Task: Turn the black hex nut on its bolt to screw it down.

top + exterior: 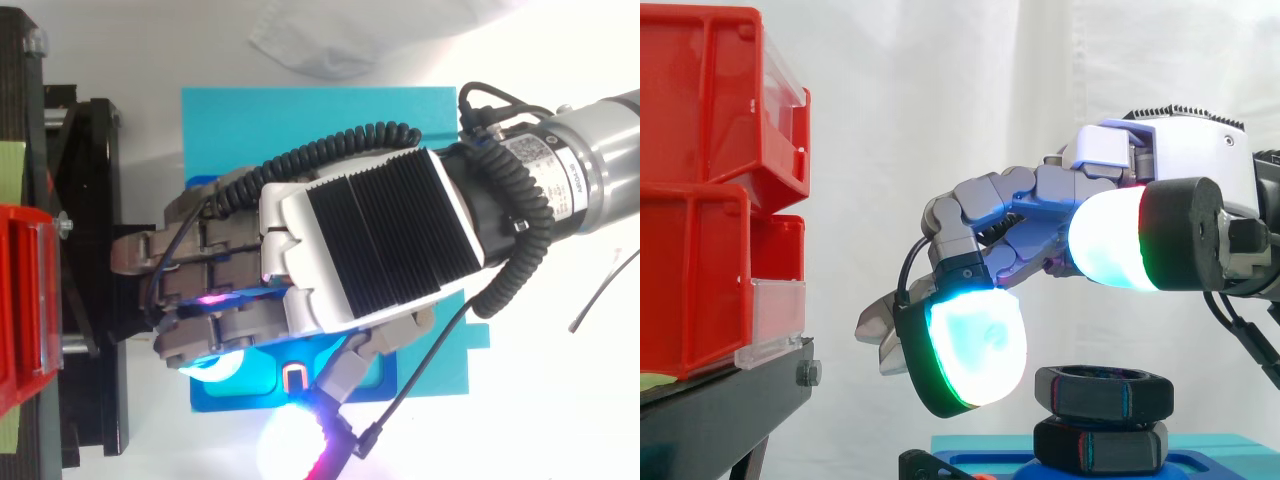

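While the hand (pixel 1020 215) hung over the teal plate (pixel 300 120), the arm came in from the right, level above the white tabletop (pixel 560 400). A white curtain (pixel 940 100) closed off the far side.

Fingers (pixel 975 350) were curled forward and down, holding nothing. One cyan-white pad sat just left of the black hex nut (pixel 1102 392), with a thin gap showing in the side view. The thumb pad (pixel 1110 240) was raised well above the nut, not on it.

The nut sat stacked on a second black hex piece (pixel 1100 447), low at the centre-right of the side view, on the plate and under the palm. From above, the hand covered it. Couldn't make out the bolt shank.

Edges: the black stand (pixel 730 400) stood just left of the plate, with red bins (pixel 700 110) stacked on it. In the side view there was a clear gap between the fingertips and the stand's right end. From above, the fingertips reached past the plate's left edge, toward the stand.

Open room: bare tabletop lay right of the plate, below the arm in the top view.
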